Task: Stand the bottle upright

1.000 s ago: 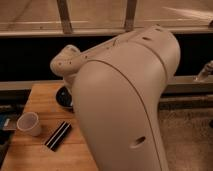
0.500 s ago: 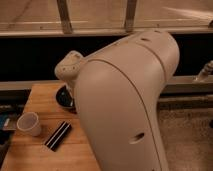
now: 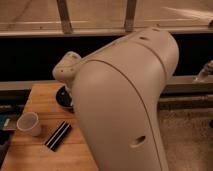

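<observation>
The bottle is hidden from this view. My arm's large cream shell [image 3: 125,105] fills the middle and right of the camera view and covers much of the wooden table [image 3: 40,155]. A rounded arm joint [image 3: 67,71] sticks out at the shell's upper left, above the table's far side. The gripper itself is out of sight behind the arm, and it is shut. Whether it holds anything cannot be seen.
A white cup [image 3: 28,124] stands near the table's left edge. A black bar with white stripes [image 3: 58,135] lies just right of the cup. A dark round dish [image 3: 64,98] sits at the far side, partly under the joint. Speckled floor [image 3: 190,135] lies to the right.
The rounded arm joint has sunk a little toward the table. The cup and striped bar have not moved.
</observation>
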Controlling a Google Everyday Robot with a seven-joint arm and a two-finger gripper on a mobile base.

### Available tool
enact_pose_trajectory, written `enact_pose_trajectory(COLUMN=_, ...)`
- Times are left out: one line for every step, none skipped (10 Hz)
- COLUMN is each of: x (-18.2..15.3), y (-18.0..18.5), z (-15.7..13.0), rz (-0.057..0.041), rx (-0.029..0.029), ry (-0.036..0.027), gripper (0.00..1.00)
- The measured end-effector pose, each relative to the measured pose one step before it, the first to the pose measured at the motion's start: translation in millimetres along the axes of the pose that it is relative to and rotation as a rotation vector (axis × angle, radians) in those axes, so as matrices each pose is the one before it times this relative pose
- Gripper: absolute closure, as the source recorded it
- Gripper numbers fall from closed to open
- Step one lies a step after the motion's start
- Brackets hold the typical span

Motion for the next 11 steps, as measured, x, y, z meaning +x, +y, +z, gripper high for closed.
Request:
enact_pose_trajectory(x=-3.01, y=2.97, z=-4.13, rz=-0.00641, rx=0.00732, ry=-0.00933, gripper=1.00)
enact_pose_trajectory(x=-1.95, y=3.75, z=-1.88, rz=-0.00761, rx=0.00520, ry=-0.00380, gripper=1.00)
enact_pose_trajectory(x=-2.92, y=5.05, z=-1.52, rz=-0.00823, rx=0.00433, ry=-0.00668, gripper=1.00)
enact_pose_trajectory(x=-1.00, y=0.09, z=-0.61, rz=-0.00228, rx=0.00792, ry=-0.00028, gripper=1.00)
enact_pose_trajectory(x=-1.32, y=0.16, z=0.05, rz=-0.00027, rx=0.00398, ry=-0.00116, gripper=1.00)
enact_pose_trajectory(x=-0.94, y=0.73, z=0.42, rz=-0.00063, rx=0.00158, ry=-0.00021, gripper=1.00)
enact_pose_trajectory(x=-0.82, y=1.57, z=0.52, rz=-0.00235, rx=0.00078, ry=-0.00041, gripper=1.00)
enact_pose_trajectory(x=-0.77, y=-0.18, z=-0.02, rz=0.00098, rx=0.00188, ry=-0.00115, gripper=1.00)
enact_pose_trajectory(x=-0.20, y=-1.40, z=0.03, rz=0.00193, rx=0.00326, ry=-0.00033, gripper=1.00)
enact_pose_trajectory(x=-0.22, y=-1.59, z=0.00, rz=0.00397, rx=0.00156, ry=-0.00099, gripper=1.00)
enact_pose_trajectory(x=-0.43, y=-1.53, z=-0.61, rz=0.00490, rx=-0.00280, ry=-0.00283, gripper=1.00)
